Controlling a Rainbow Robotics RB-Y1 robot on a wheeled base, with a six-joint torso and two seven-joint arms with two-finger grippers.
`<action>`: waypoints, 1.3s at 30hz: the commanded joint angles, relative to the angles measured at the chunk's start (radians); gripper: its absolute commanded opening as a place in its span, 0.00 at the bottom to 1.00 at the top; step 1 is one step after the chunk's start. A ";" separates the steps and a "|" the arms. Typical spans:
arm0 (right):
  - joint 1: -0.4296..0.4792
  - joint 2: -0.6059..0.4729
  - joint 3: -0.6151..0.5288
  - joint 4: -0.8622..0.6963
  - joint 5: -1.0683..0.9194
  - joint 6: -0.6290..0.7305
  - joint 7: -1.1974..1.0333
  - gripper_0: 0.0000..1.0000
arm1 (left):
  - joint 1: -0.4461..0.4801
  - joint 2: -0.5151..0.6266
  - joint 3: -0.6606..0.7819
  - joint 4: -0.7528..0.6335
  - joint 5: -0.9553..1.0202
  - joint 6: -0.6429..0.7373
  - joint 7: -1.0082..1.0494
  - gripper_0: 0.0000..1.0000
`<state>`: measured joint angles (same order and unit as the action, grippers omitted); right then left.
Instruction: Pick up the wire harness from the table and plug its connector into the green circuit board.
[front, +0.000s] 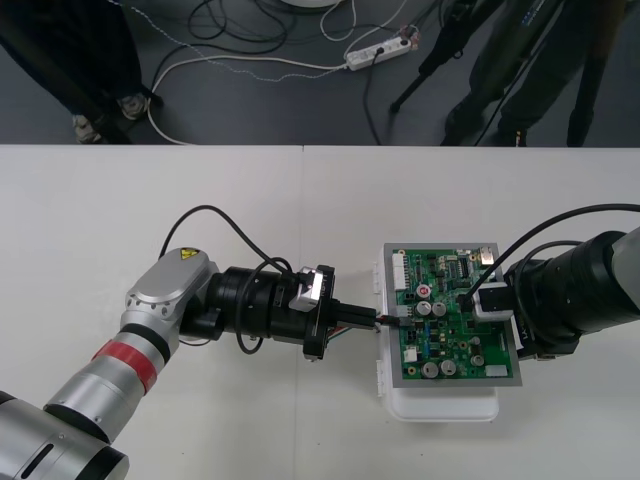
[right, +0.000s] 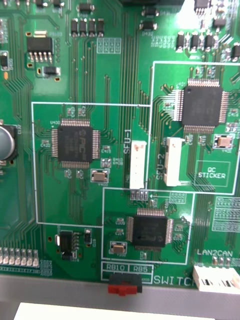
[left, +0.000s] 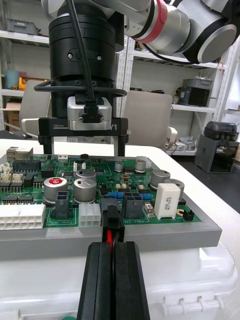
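Left gripper (left: 112, 247): mine, pinched narrow on the harness wires (left: 109, 235), red and black, at the green circuit board (right: 120, 75)'s left edge.
Plug (left: 112, 217): black, just past my fingertips, touching a dark socket on the board's edge; whether it is seated, I cannot tell.
Right gripper (left: 82, 150): fingers apart, empty, lowered just beyond the board's right edge.
Done: harness off the table, plug at the board.
Remaining: probably a final push, then release.

Silver links (front: 165, 290), red ring (front: 125, 362), black left gripper (front: 372, 320)
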<state>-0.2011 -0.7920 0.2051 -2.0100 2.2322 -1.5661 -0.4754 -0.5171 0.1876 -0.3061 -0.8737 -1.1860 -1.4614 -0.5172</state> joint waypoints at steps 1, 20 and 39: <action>-0.026 0.014 0.014 -0.033 0.003 -0.005 -0.034 1.00 | -0.021 -0.045 -0.022 -0.044 0.014 0.039 -0.073 0.00; -0.027 0.014 0.013 -0.033 0.003 -0.005 -0.034 1.00 | 0.017 -0.048 -0.030 -0.071 0.006 0.047 -0.058 0.00; -0.027 0.014 0.014 -0.033 0.003 -0.005 -0.037 1.00 | 0.022 -0.065 -0.053 -0.073 0.006 0.061 -0.044 0.00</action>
<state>-0.2011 -0.7920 0.2051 -2.0100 2.2329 -1.5662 -0.4754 -0.4974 0.1790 -0.3262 -0.9009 -1.1865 -1.4238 -0.5172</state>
